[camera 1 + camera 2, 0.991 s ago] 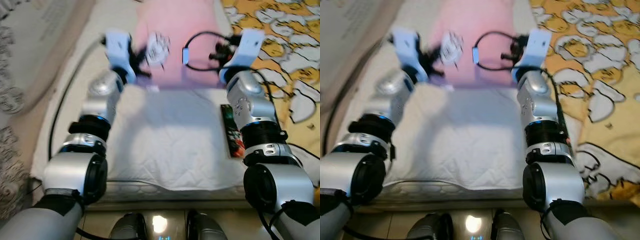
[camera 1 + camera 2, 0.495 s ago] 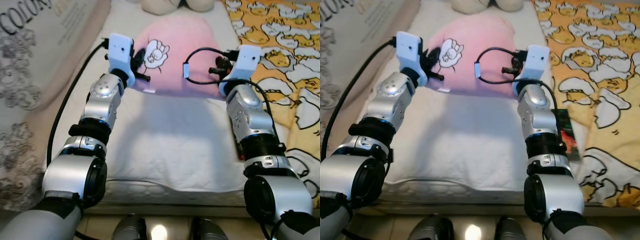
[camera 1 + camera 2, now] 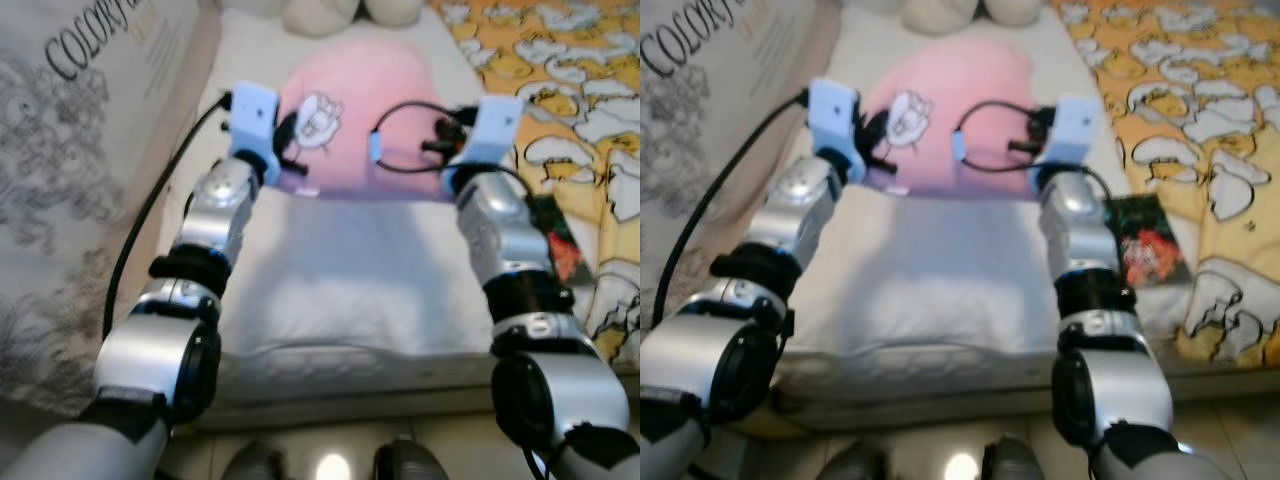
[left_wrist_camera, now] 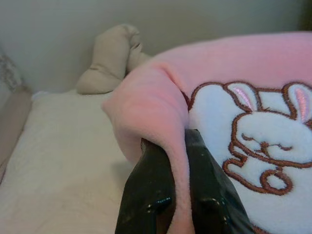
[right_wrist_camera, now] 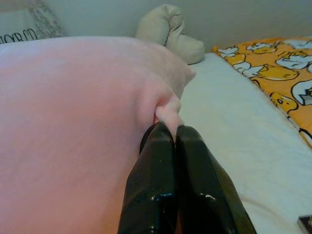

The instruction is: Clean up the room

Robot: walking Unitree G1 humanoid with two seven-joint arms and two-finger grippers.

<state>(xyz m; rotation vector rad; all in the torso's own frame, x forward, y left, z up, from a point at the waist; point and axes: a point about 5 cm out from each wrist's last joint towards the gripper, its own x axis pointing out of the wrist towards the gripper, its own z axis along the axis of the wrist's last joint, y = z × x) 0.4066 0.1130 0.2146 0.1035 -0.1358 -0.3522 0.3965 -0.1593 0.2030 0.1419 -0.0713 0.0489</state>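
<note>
Both arms reach out over the bed (image 3: pixel 350 290), the left hand (image 4: pixel 176 146) clenched on one near corner of the pink pillow (image 3: pixel 370 130) and the right hand (image 5: pixel 169 127) pinching the other. The pillow stretches crosswise between the two hands and lies ahead of both, toward the stuffed toy (image 5: pixel 168 31), each hand equally near its own corner.

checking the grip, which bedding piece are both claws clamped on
The pink pillow with the bunny patch; the yellow duck-print cover lies untouched to the robot's right.

We see soft, even light, with both eye views blurred. Wrist views are sharper. Arms shadow the bed (image 3: pixel 350 290).
</note>
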